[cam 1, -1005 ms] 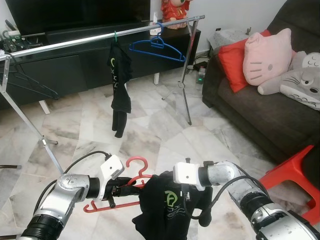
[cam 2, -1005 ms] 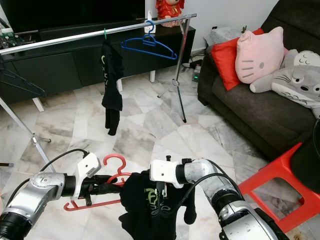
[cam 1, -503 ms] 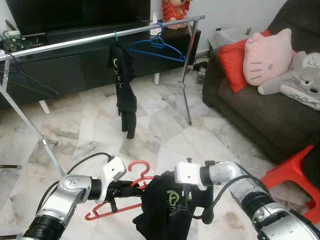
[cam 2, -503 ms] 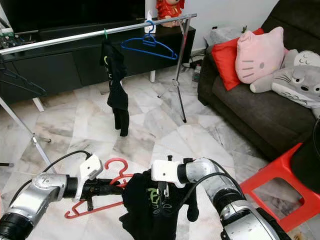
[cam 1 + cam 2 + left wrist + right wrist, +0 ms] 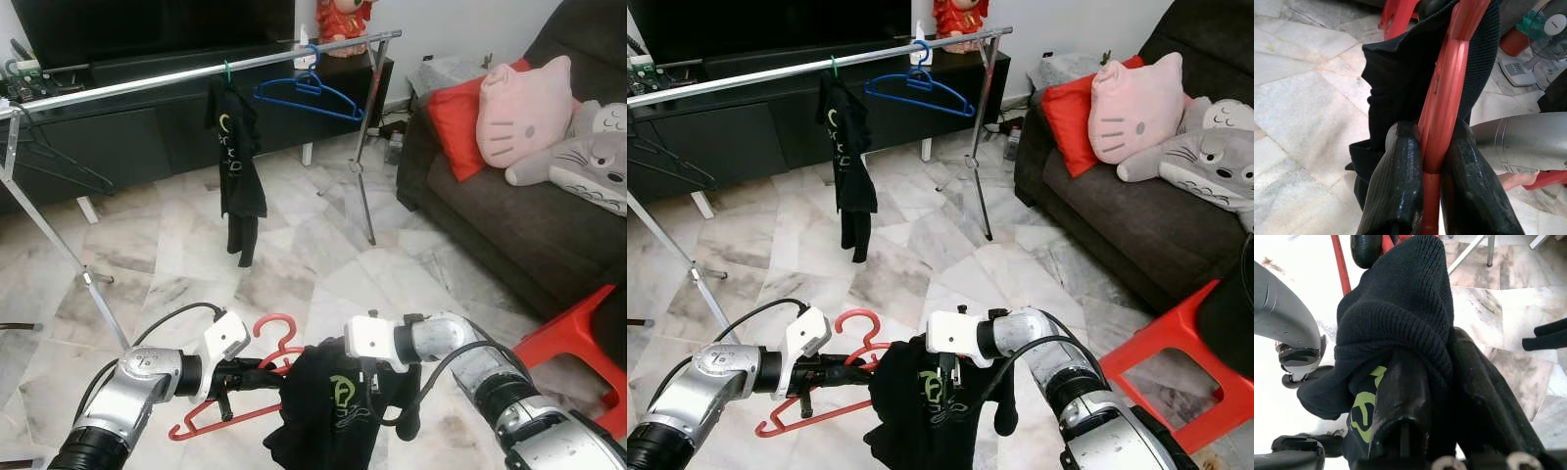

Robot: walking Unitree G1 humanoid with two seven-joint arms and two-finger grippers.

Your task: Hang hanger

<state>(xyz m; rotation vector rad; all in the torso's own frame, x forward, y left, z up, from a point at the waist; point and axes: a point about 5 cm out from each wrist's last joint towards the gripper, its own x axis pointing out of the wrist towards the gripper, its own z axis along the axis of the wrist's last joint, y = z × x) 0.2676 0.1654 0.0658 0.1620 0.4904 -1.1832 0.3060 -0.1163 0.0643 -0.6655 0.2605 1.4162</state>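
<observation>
A red hanger (image 5: 257, 377) is held low in front of me, its hook up near the middle. My left gripper (image 5: 257, 374) is shut on the hanger's bar (image 5: 1436, 147). A black garment with a green logo (image 5: 328, 411) is draped over the hanger's right end. My right gripper (image 5: 364, 384) is shut on that black garment (image 5: 1400, 342). Ahead runs a silver clothes rail (image 5: 196, 70) carrying another black garment (image 5: 233, 162) and a bare blue hanger (image 5: 312, 93).
A dark TV cabinet (image 5: 137, 127) stands behind the rail. At the right are a dark sofa (image 5: 509, 215) with a red cushion and plush toys, and a red plastic stool (image 5: 573, 343). The rail's legs (image 5: 364, 186) stand on the marble floor.
The black garment hanging on the rail has swung back to the left. My two grippers and the red hanger have barely moved.
</observation>
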